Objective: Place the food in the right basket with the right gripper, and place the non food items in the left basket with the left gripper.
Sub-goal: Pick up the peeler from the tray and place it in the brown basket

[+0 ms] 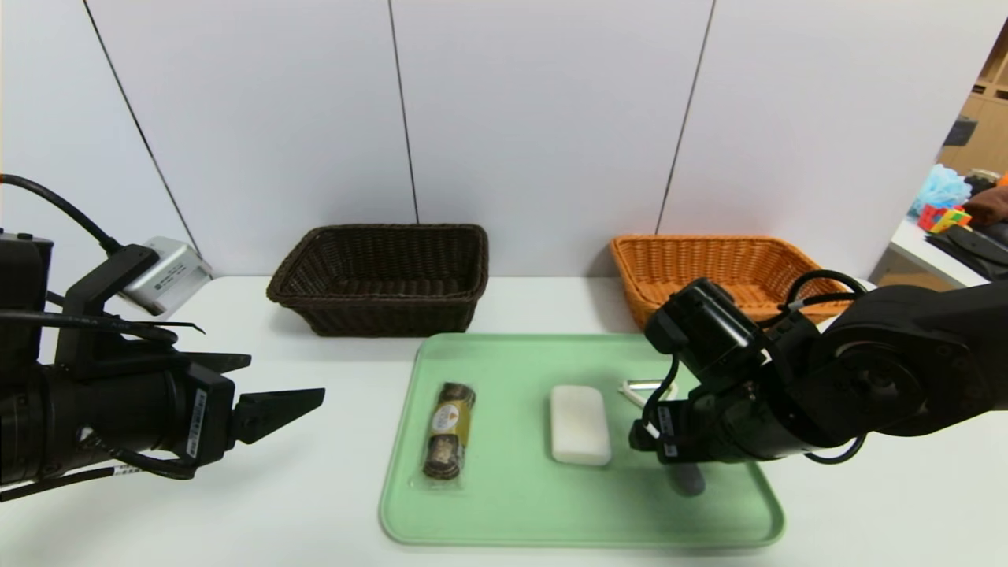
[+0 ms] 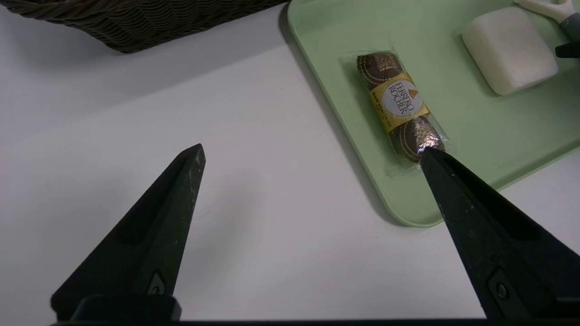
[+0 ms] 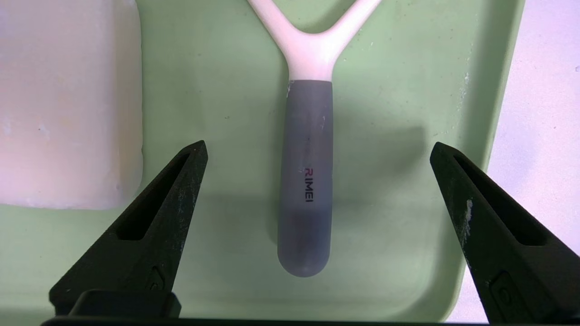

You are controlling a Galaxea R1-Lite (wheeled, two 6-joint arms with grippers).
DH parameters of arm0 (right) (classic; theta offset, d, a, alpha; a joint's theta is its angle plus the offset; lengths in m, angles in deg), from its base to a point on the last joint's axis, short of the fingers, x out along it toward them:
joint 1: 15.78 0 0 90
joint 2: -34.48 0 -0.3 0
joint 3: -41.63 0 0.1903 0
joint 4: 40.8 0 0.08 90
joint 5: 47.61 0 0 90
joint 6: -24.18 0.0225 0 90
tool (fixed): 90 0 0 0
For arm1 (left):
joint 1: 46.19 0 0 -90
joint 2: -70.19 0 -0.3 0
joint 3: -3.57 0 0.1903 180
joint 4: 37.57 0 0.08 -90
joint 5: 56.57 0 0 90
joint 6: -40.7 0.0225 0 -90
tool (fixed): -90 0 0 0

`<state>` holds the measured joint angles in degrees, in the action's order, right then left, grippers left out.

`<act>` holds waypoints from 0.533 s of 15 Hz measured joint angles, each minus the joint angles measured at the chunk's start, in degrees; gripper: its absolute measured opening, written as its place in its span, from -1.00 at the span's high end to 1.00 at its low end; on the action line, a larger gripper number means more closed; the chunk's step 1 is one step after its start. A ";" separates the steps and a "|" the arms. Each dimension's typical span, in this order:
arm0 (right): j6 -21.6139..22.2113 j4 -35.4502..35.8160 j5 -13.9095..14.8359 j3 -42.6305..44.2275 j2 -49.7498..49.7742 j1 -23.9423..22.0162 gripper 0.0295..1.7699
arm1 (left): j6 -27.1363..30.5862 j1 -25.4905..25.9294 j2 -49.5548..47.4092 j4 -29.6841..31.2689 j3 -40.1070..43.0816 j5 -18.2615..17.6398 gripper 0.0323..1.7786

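Note:
The food (image 1: pixel 449 429), dark rounds in a clear sleeve with a gold label, lies on the left part of the green tray (image 1: pixel 512 512). A white soap-like bar (image 1: pixel 580 424) lies mid-tray. The peeler (image 3: pixel 308 158) lies to its right. My right gripper (image 3: pixel 317 149) hovers open just above the grey handle, one finger on each side, not touching. My left gripper (image 1: pixel 283 382) is open over bare table left of the tray, and the food (image 2: pixel 398 104) shows just past one fingertip. The dark left basket (image 1: pixel 394 311) and the orange right basket (image 1: pixel 654 276) stand behind the tray, nothing seen inside.
A silver box (image 1: pixel 168 276) is mounted on my left arm. A side table (image 1: pixel 929 252) at the far right carries a colourful cube (image 1: pixel 943 216) and other clutter. White wall panels close off the back.

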<state>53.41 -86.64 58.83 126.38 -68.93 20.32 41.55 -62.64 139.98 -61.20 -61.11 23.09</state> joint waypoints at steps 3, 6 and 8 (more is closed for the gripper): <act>0.00 0.07 -0.02 0.11 -0.41 0.00 -0.92 | 0.00 0.00 -0.02 0.00 0.00 0.01 -0.90; 0.06 0.07 -0.09 0.11 -0.94 0.01 -0.92 | 0.00 0.00 -0.02 0.00 0.00 0.04 -0.90; 0.06 0.11 -0.13 0.11 -1.22 0.01 -0.92 | 0.00 0.00 -0.02 0.02 0.00 0.04 -0.90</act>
<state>53.47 -86.54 58.70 126.49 -70.15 20.33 41.55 -62.64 139.96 -61.18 -61.11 23.13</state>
